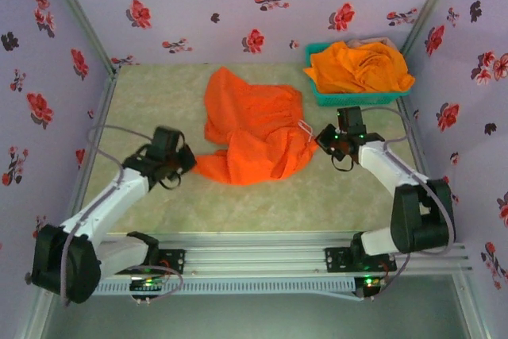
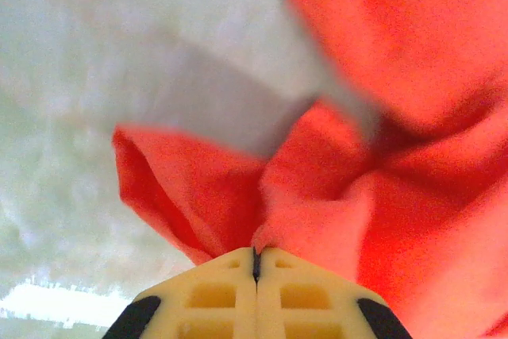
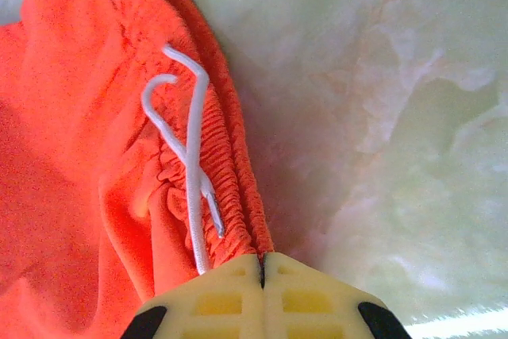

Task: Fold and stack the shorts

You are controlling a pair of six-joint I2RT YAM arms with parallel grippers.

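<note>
View from above, near edge at 6 o'clock. At the centre of the table [image 1: 159, 101], the crumpled shorts [image 1: 254, 136]. At their 8 o'clock corner, the left gripper [image 1: 190, 163], pinched on a fold of cloth. At their 3 o'clock edge, the right gripper [image 1: 321, 139], clamped on the waistband beside the drawstring [image 3: 190, 156]. At 1 o'clock, in the far corner, a basket [image 1: 317, 94] with the heaped shorts [image 1: 361, 67] in it.

Light soft, diffuse. Left wrist view blurred across the orange shorts [image 2: 413, 196]; grey shadow under their lifted edge.
</note>
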